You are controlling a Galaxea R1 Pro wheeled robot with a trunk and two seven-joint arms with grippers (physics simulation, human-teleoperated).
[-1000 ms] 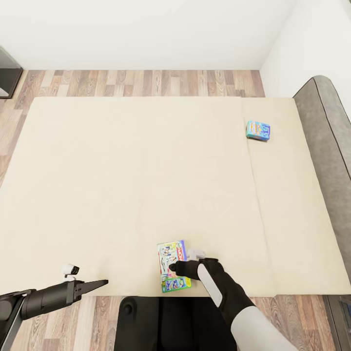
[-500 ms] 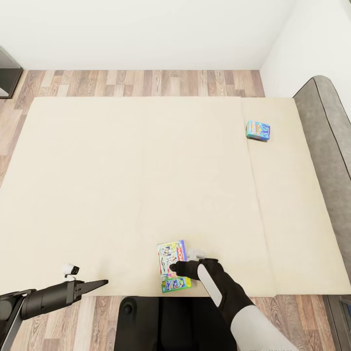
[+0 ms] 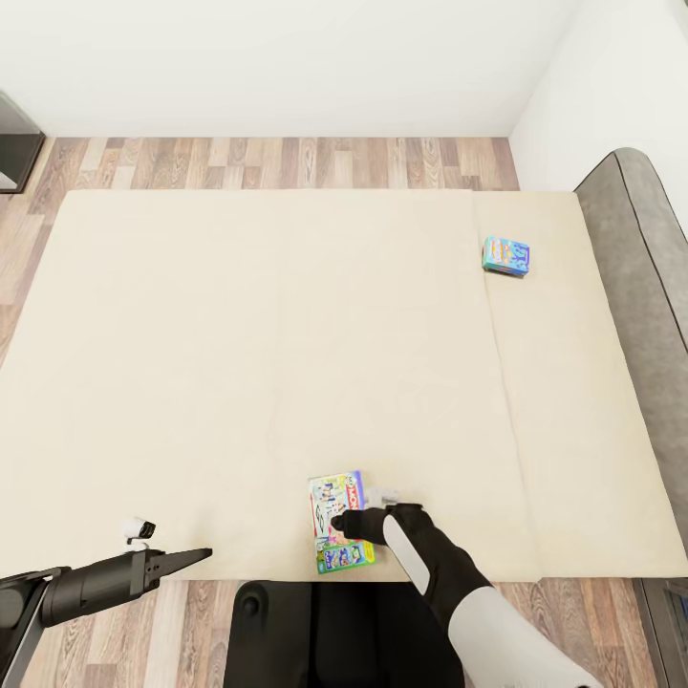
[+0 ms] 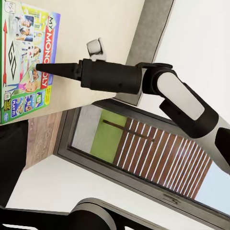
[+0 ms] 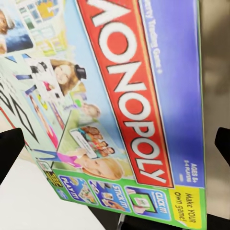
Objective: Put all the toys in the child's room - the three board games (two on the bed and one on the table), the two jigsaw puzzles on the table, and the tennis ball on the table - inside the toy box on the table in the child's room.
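Observation:
Two board games lie on the bed (image 3: 239,363). The white-and-green Monopoly box (image 3: 339,497) (image 4: 24,57) (image 5: 124,96) sits near the front edge of the mattress. The smaller blue box (image 3: 505,256) lies far right, near the grey headboard (image 3: 635,287). My right gripper (image 3: 336,524) (image 4: 40,68) (image 5: 115,148) hovers open just above the Monopoly box, its dark fingertips (image 5: 9,153) spread wide at either side, nothing gripped. My left gripper (image 3: 201,553) hangs at the bed's front-left edge, away from both boxes, and looks open. The table, toy box, jigsaw puzzles and tennis ball are out of view.
Wood floor (image 3: 287,162) runs beyond the bed to a white wall. A dark cabinet corner (image 3: 14,143) stands at far left. My dark base (image 3: 315,631) is against the bed's front edge. A window (image 4: 134,143) is behind the right arm in the left wrist view.
The right elbow and forearm have shifted slightly higher and to the left. The right gripper stays over the Monopoly box. The left arm and both boxes have not moved.

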